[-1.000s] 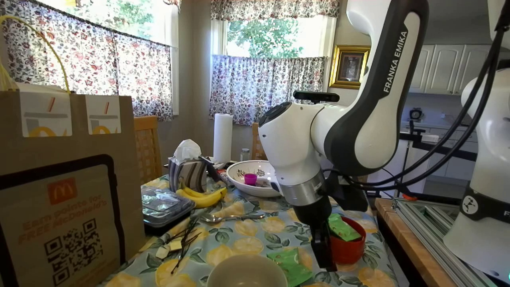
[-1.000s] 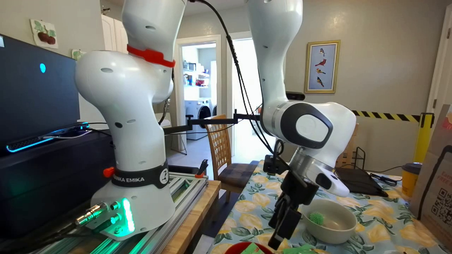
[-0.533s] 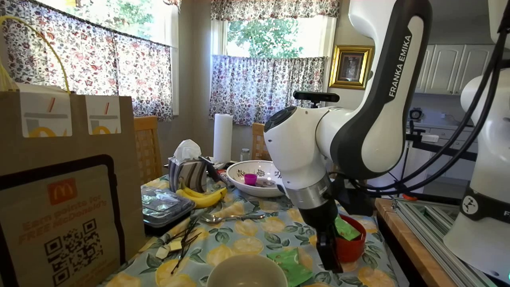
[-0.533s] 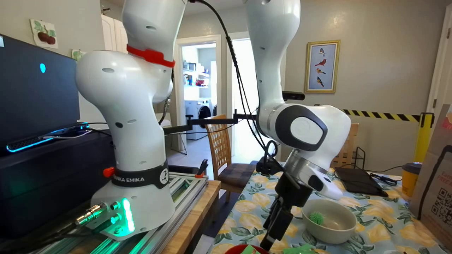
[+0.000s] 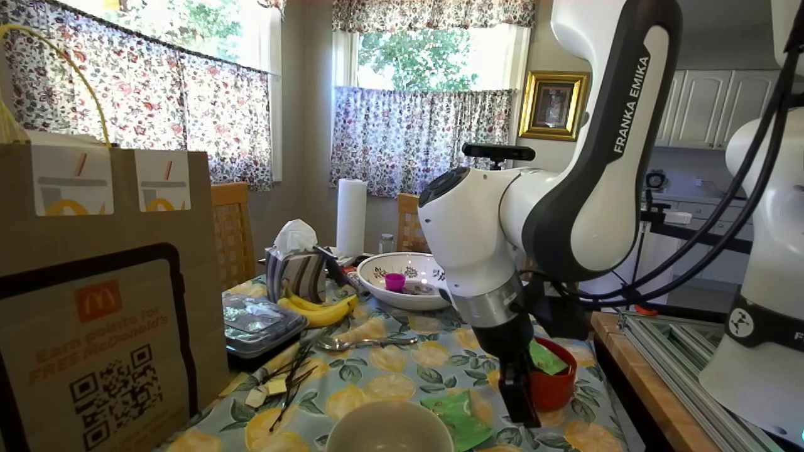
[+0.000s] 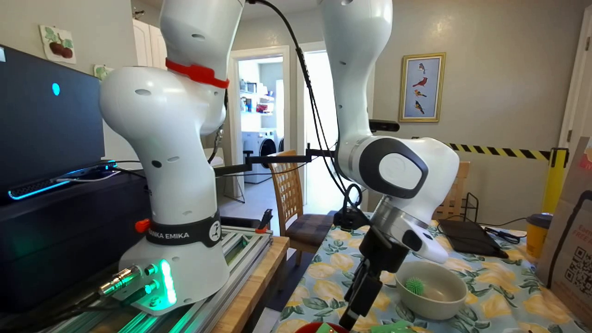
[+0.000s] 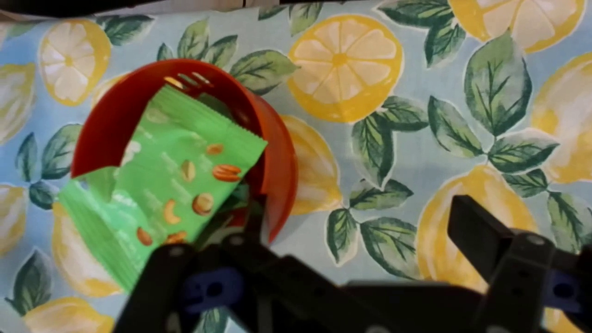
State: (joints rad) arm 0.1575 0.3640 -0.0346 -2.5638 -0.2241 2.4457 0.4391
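We find the gripper (image 7: 358, 212) spread apart and empty, one finger at the rim of the red bowl (image 7: 280, 157), contact unclear, the other above the tablecloth (image 7: 416, 152); we judge small, slow moves best, sparing the rim. The green packet (image 7: 159, 180) sits tilted in the bowl, its long axis running upper right to lower left in the wrist view, lower end jutting past the rim.

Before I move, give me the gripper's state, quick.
Gripper: open, holding nothing, close by the red container; whether it touches the rim cannot be told.
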